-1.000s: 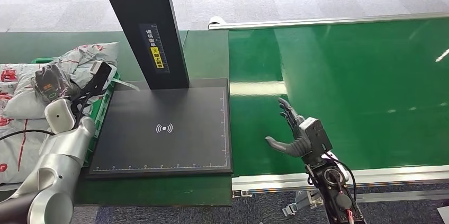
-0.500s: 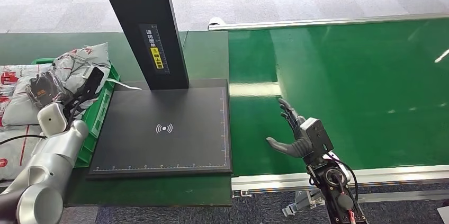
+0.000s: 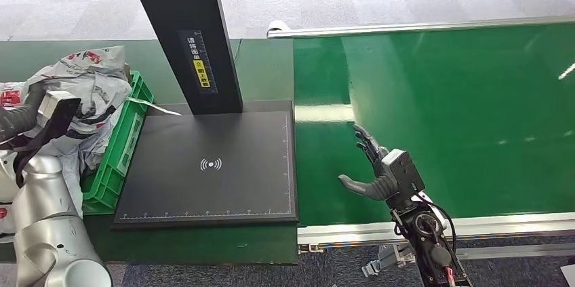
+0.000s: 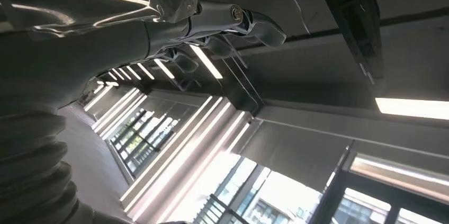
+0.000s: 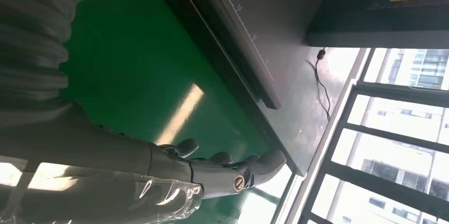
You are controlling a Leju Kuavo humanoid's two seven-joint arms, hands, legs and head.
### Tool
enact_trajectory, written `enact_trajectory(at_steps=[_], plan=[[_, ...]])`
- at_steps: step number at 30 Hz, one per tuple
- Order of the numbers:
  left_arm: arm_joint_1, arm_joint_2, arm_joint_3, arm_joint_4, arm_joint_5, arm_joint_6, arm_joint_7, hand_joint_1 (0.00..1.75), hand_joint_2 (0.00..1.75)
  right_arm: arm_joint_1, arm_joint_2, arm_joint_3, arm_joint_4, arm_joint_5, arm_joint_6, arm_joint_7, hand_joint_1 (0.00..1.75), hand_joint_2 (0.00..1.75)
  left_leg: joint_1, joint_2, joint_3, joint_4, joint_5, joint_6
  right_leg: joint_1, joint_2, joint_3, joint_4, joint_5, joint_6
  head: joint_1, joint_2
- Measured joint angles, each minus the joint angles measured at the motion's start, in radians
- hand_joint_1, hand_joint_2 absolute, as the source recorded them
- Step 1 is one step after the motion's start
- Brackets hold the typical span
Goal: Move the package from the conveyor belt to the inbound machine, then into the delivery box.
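The grey crumpled package (image 3: 85,83) lies heaped on the far end of the green delivery box (image 3: 121,144), left of the black inbound machine plate (image 3: 210,165). My left hand (image 3: 15,121) is at the far left edge beside the package; in the left wrist view its fingers (image 4: 227,20) stretch out against the ceiling with nothing in them. My right hand (image 3: 371,168) hovers open over the green conveyor belt (image 3: 441,110), just right of the plate; the right wrist view shows its fingers (image 5: 233,168) spread above the belt.
The machine's black pillar (image 3: 186,36) rises from the back of the plate. More white packages with red print (image 3: 7,93) lie at the far left. The belt's metal rail (image 3: 474,222) runs along its near edge.
My left arm has swung left and turned its hand upward, away from the plate. The grey package has shifted left and bunched up over the box. The right hand has stayed put.
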Motion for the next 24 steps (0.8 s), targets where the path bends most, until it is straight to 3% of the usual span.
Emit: enact_trajectory(at_steps=[6,12,18,24], plan=[[0.029,-0.039,0.015,-0.181,0.105,0.000,0.007,0.00,1.75,-0.020,-0.001,0.020,0.018,-0.002,0.000,-0.014,0.00,1.75,0.001,0.000,0.000,0.000,0.000,0.000,0.001,-0.001,0.000,0.000,0.000,0.000,0.000,0.000],[0.065,-0.089,-0.056,-0.332,0.290,0.000,0.008,0.00,1.75,-0.039,-0.001,0.043,0.046,-0.009,-0.006,-0.038,0.00,1.75,0.000,-0.003,-0.001,0.000,0.000,0.000,0.000,-0.002,0.000,0.000,0.000,0.000,0.000,0.000],[0.081,-0.107,-0.091,-0.355,0.279,0.000,0.008,0.00,1.75,-0.039,-0.001,0.047,0.051,-0.007,-0.009,-0.041,0.00,1.75,0.000,-0.004,-0.001,0.000,0.000,0.000,0.000,-0.003,0.000,0.000,0.000,0.000,0.000,0.000],[0.096,-0.155,-0.173,-0.304,0.144,-0.001,0.008,0.00,1.75,-0.028,-0.002,0.049,0.050,-0.004,-0.024,-0.032,0.00,1.75,0.000,-0.005,0.000,0.000,0.000,0.000,0.000,-0.003,0.000,0.000,0.000,0.000,0.000,0.000]])
